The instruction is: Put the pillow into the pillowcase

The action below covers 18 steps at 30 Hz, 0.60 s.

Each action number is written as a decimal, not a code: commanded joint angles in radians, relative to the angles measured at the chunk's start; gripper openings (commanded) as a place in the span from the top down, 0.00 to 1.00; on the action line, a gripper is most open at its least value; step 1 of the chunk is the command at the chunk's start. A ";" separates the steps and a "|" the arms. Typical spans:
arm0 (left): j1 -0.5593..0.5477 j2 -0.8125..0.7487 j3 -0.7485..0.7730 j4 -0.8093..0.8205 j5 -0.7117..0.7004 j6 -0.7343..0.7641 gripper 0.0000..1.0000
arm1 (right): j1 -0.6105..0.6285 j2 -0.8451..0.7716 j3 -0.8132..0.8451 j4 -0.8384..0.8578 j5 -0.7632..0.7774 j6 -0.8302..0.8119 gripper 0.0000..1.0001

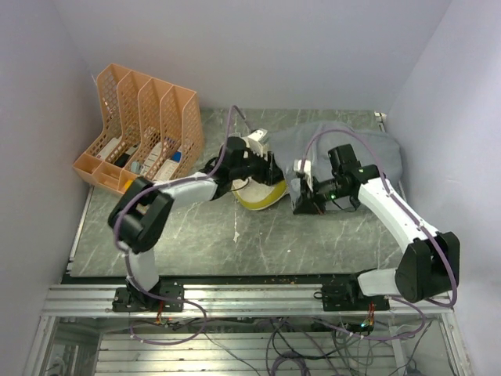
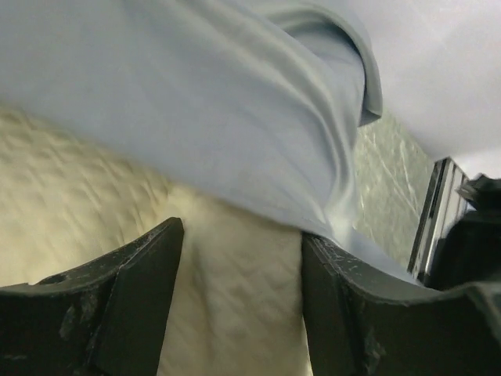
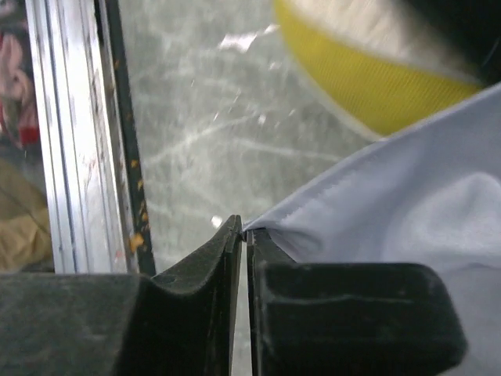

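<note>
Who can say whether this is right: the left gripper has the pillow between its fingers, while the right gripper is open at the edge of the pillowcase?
Not quite. The right gripper is not open: the right wrist view shows it shut on the edge of the pillowcase. The rest stands: the left gripper has the pillow between its fingers.

Quick count: one pillow, one pillowcase, one orange file rack with four slots, two arms, left and right.
</note>
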 commanded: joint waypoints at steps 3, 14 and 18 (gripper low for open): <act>0.020 -0.306 -0.043 -0.526 -0.168 0.237 0.31 | 0.037 -0.105 -0.098 -0.226 0.087 -0.364 0.73; 0.037 -0.610 -0.311 -0.474 -0.477 0.098 0.07 | 0.056 -0.104 0.135 0.176 0.170 0.123 0.09; 0.139 -0.582 -0.391 -0.299 -0.492 -0.119 0.02 | 0.063 0.138 0.269 0.446 0.437 0.479 0.01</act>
